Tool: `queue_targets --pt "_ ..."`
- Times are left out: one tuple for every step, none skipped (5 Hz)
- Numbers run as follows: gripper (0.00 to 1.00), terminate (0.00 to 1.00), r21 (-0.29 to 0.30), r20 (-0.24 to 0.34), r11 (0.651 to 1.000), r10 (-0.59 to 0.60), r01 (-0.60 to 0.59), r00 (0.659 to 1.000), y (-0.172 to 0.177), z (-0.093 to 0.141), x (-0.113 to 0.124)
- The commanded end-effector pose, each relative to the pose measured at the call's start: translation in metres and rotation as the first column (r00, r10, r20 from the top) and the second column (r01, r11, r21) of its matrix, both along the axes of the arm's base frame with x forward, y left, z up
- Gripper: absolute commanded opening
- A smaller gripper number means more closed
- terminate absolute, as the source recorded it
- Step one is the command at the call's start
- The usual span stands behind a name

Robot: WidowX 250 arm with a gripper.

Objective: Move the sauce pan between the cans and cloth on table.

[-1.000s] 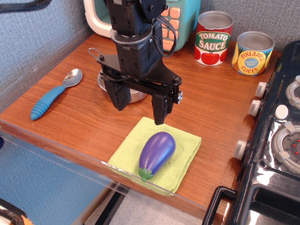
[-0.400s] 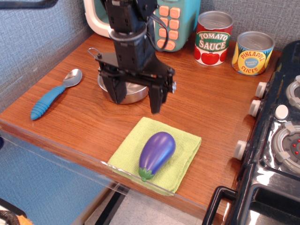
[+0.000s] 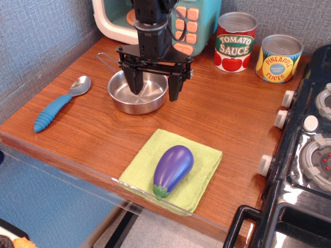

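Note:
The sauce pan [image 3: 133,99], shiny steel with a thin wire loop handle at its back left, sits on the brown table [image 3: 232,111] left of centre. My gripper [image 3: 155,86] is open over the pan's right rim, with one finger [image 3: 135,82] over the pan's inside and the other [image 3: 175,89] over the table just outside it; I cannot tell if they touch it. The two cans stand at the back right: Tomato Sauce [image 3: 236,44] and Pineapple Slices [image 3: 279,59]. The light-green cloth [image 3: 140,164] lies at the front edge with a purple toy eggplant [image 3: 173,164] on it.
A blue-handled spoon [image 3: 58,104] lies at the left. A teal and white toy appliance [image 3: 198,23] stands behind the arm. The black toy stove [image 3: 307,155] fills the right side. The clear plastic edge [image 3: 77,170] runs along the front.
My gripper has moved back from just above the cloth to the pan, uncovering most of the pan. It stays open. Pan, cloth and cans have not moved.

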State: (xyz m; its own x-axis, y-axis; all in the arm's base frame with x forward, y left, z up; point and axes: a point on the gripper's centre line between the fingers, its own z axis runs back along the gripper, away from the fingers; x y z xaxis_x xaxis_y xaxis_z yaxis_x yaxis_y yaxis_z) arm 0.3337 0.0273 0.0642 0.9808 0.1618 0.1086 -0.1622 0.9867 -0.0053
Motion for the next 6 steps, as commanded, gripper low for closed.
queue_targets --pt "1.0 0.0 0.023 -0.042 0.999 -0.029 0.03 0.999 0.009 -0.021 0.033" --pt "1.0 0.0 0.024 -0.063 0.999 -0.021 0.023 0.998 0.013 -0.032 0.034" --pt "0.0 0.0 0.027 -0.058 1.0 -0.013 0.014 0.998 0.015 -0.034 0.03" --pt "0.0 0.0 0.026 -0.064 1.0 -0.016 0.018 0.998 0.014 -0.035 0.028" --pt "0.0 0.0 0.026 -0.058 1.0 -0.014 0.015 0.998 0.014 -0.031 0.027" --pt "0.0 0.0 0.012 -0.043 1.0 -0.013 0.013 0.999 0.015 -0.02 0.026"
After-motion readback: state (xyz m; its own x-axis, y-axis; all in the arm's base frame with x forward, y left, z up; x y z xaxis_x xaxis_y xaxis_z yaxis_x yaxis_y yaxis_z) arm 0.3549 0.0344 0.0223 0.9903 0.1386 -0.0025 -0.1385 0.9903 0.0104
